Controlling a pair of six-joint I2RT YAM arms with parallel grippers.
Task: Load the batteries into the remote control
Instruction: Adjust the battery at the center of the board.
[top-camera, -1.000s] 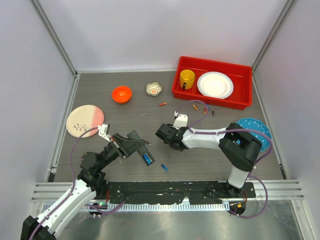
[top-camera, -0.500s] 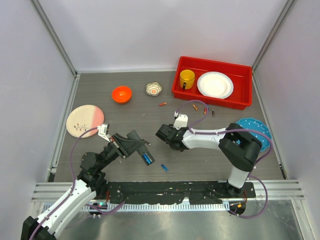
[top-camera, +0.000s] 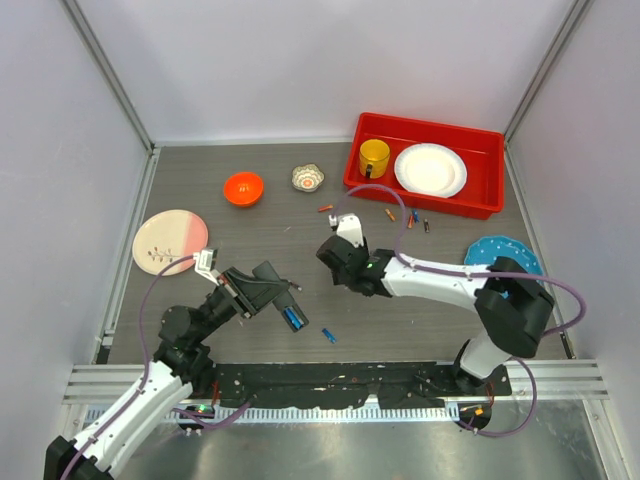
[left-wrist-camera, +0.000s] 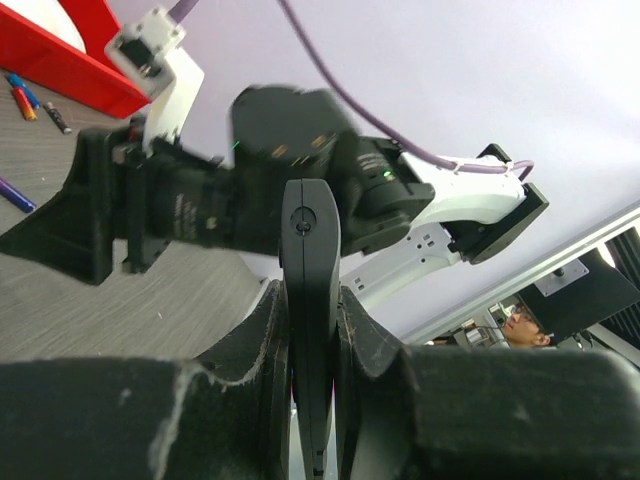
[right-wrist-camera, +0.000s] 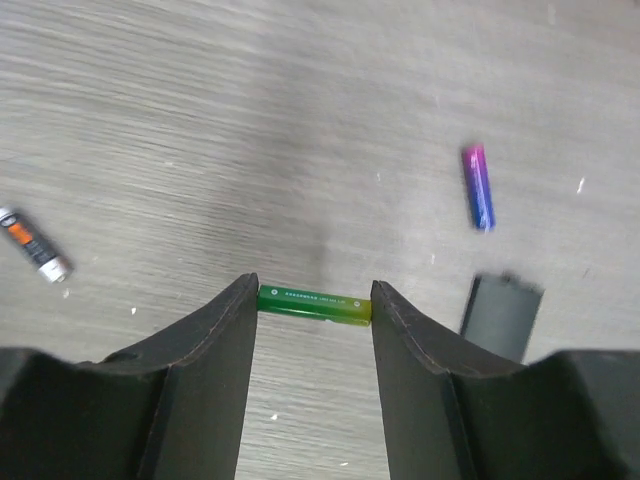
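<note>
- The right gripper is clamped end to end on a small green cylindrical battery, holding it clear above the grey wood-grain table.
- Below it on the table lie a purple-and-blue battery to the right, an orange-and-white battery far left, and a flat dark grey rectangular piece just beside the right-hand finger. None of them touches the fingers.
- The left gripper is closed on the slim black plastic remote control, which stands edge-on between its fingers.
- From above, a blue battery shows in the remote control's face, past the fingers.
- In the left wrist view the right arm fills the space straight behind the remote control. The two grippers are near each other but apart.
- A loose blue cylinder lies just beyond the remote control's free end.
- Farther off, an orange-red battery and a few more small batteries lie before the red plastic bin, which holds a yellow cup and a white plate.
- An orange bowl, a small crinkled cup, a pink plate and a blue plate ring the work area.
</note>
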